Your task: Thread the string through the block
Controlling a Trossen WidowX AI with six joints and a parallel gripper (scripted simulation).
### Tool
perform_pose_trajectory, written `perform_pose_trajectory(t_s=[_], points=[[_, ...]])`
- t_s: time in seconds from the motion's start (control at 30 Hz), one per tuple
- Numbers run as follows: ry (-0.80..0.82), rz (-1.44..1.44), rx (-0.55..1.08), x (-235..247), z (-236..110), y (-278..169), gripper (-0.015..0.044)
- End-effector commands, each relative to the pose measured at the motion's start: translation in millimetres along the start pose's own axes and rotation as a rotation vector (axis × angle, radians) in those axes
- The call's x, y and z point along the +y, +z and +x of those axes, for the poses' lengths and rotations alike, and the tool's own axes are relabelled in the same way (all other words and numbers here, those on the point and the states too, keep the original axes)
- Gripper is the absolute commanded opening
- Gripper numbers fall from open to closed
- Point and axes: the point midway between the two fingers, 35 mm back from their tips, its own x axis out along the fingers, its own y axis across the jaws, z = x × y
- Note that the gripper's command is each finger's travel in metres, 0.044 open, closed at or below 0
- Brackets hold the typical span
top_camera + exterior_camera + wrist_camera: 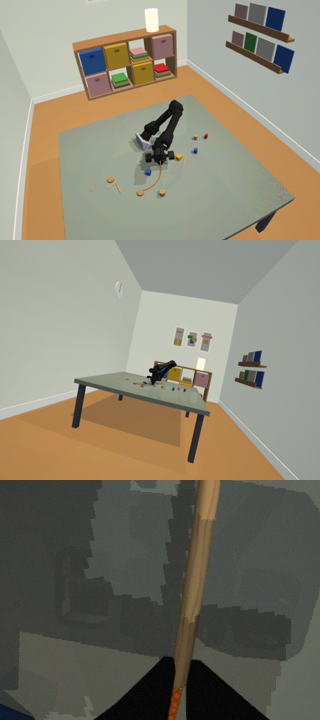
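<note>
end effector: [160, 162] low over the table, near its middle, pointing down; jaws clamped on the stick where the string joins it
stick: [195, 574] thin, light wood, rounded tip; in wrist view runs up and slightly right from between the two dark fingers, free end sticking out ahead; whether it touches the table, cannot tell
string: [156, 180] orange, curves from the end effector down-left to the button; slack, lying in an arc
button: [140, 192] flat round wooden disc on the table, near side of the arm, at the string's end
block: [162, 192] small wooden piece with a dark spot on top, just right of the button, apart from it; hole direction too small to tell
arm: [170, 121] black, folded, elbow high, forearm coming down to the end effector
arm base: [139, 138] pale grey, left of the wrist
blue cube: [147, 172] just left of the string, near the end effector; a blue corner also shows at lower left in wrist view
yellow cube: [178, 156] just right of the end effector
loose stick: [184, 160] beside the yellow cube, on its right
blue cylinder: [195, 150] further right
wooden cylinder: [195, 137] and red block [206, 135] side by side, right of the arm
second disc: [110, 179] left area, two crossed loose sticks [115, 185] just by it
lone stick: [92, 185] furthest left
table: [232, 186] grey-green top, dark legs
</note>
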Motion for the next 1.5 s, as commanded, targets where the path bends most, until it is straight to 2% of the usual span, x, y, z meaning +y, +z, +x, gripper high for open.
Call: perform_pose_trajectory(t_s=[0.0,1.2,1.47], points=[[0.008,-0.008,0.005,-0.3,-5.9,-2.7,0.0000],[0.008,-0.008,0.004,-0.2,-52.2,-1.5,0.0000],[0.001,-0.001,0.002,0.1,-48.3,-0.2,0.0000]])
